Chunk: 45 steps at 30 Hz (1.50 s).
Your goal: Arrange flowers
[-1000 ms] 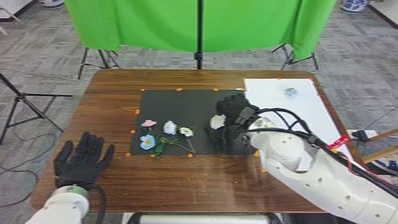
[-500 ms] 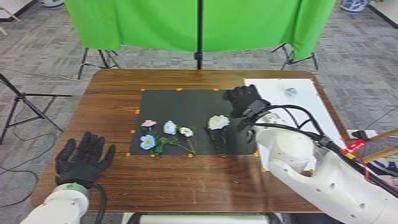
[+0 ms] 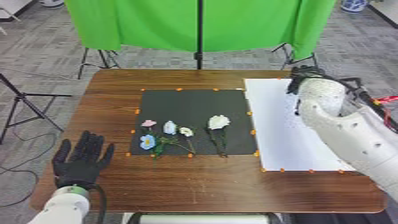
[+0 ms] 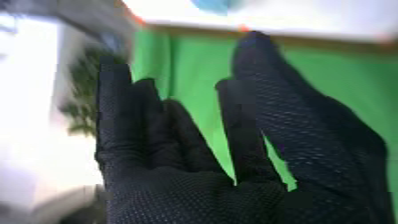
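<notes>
Because the pale teal, glassy-looking vessel sits just past the fingertips of the right hand, seen against the smooth white rectangular sheet, the coming move turns on that short gap between glove and glass. The fingers point towards it and do not touch it. Its long axis is hard to read: only a rounded, bluish part is in sight, so I cannot tell whether it stands or lies. If it is meant as the vase, the right hand would need to bring it between thumb and fingers before closing, and such a smooth surface could slip or tip if brushed. That hand, in its black textured fabric glove, is opened wide, holding nothing, at the far part of the sheet. The left hand, also black-gloved, is spread with straight fingers over the near left of the brown wooden table, much farther off. Between the two sides, on the flat black mat, lie a small pink flower, a light-blue bloom, a white oval blossom, a small white flower and, set apart towards the sheet, a fuller white bloom with dark green leaves.
</notes>
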Motion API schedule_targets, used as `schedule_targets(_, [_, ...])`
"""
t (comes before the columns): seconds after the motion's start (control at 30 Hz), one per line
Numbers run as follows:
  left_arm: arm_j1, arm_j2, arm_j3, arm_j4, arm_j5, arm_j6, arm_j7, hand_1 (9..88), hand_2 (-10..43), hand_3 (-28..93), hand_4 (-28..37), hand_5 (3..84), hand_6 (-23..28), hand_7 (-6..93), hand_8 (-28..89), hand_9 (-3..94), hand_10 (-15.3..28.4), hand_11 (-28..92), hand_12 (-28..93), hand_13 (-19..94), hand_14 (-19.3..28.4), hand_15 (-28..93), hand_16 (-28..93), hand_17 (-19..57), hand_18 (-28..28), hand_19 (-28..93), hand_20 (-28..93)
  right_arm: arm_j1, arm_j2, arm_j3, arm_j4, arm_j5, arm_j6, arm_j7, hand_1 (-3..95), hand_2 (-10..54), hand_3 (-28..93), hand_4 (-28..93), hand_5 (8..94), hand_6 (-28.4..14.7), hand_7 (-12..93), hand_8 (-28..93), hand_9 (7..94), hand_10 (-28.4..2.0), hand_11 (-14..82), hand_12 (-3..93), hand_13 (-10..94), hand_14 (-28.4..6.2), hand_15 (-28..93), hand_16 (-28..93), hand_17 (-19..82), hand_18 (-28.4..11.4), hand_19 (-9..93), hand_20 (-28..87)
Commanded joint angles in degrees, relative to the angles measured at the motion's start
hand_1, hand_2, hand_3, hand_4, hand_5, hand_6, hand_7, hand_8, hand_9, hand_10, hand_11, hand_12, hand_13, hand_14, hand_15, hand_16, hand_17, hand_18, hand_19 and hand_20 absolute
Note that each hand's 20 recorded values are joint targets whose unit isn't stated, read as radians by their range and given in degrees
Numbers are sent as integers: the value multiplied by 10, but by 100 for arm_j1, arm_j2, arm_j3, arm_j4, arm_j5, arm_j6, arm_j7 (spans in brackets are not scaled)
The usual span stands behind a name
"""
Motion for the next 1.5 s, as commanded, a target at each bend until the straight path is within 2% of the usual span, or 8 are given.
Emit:
schedule_targets(0.03, [99,8,89,78,156,-205,-29,264,128,765,-283,484,63,388,-180,453,152,414,152,330,151,583,-58,-39,156,440,223,94,-261,205,727,299,400,-560,552,-81,796,-282,356,-51,143,-107,253,-197,68,113,248,-200,334,75,247,-263,531,34])
schedule_targets(0.13, [38,-3,114,82,211,-119,-100,265,129,763,-283,484,63,382,-177,453,152,412,153,329,150,580,-57,-39,156,438,224,31,-341,195,936,336,536,-545,549,-88,795,-282,336,-48,157,-115,221,-187,71,103,253,-187,333,80,267,-248,524,43])
schedule_targets(0.2, [-35,-25,118,36,34,210,-91,266,133,761,-283,484,63,379,-175,453,152,411,153,329,150,579,-56,-39,156,437,224,-45,-395,364,1045,424,284,-792,548,-92,791,-282,331,-46,164,-120,220,-182,77,97,273,-179,333,81,285,-238,528,51])
schedule_targets(0.5, [-40,-56,120,26,-12,495,-150,278,161,772,-282,494,63,387,-175,463,153,420,154,339,156,593,-57,-37,157,442,229,-340,-424,548,1223,87,-146,-909,553,-95,770,-283,384,-32,199,-133,264,-180,91,97,327,-155,360,100,332,-191,645,119])
schedule_targets(0.77, [-40,-69,132,59,-36,432,-194,284,169,769,-283,501,65,392,-177,474,155,431,153,346,157,600,-62,-34,159,450,230,-606,-178,292,1095,-121,1087,-961,642,-83,608,-283,574,-17,388,-6,648,-113,208,431,612,-41,484,392,467,-122,832,238])
schedule_targets(0.97, [-36,-47,172,105,149,160,-326,281,171,763,-283,499,65,389,-178,471,155,430,152,344,157,601,-63,-35,159,451,229,-967,47,321,603,-44,1541,-964,663,-57,547,-283,623,6,487,90,718,-99,242,514,669,-52,496,404,482,-123,847,261])
schedule_targets(1.2, [-28,15,23,323,1178,-828,-613,283,156,752,-283,482,66,332,-160,453,154,375,144,330,152,552,-68,-42,154,427,216,-1470,461,88,-1042,-403,2306,-1097,633,-63,602,-283,628,2,494,95,726,-105,244,517,679,-54,498,399,488,-133,854,272])
schedule_targets(1.5, [-90,16,-106,386,1492,-922,-704,279,146,741,-283,471,65,258,-129,439,149,313,144,317,146,479,-60,-47,151,409,204,-2472,447,293,-2463,-1498,2317,-2156,616,-70,637,-283,633,-2,484,106,729,-113,232,512,675,-57,493,397,461,-147,857,273])
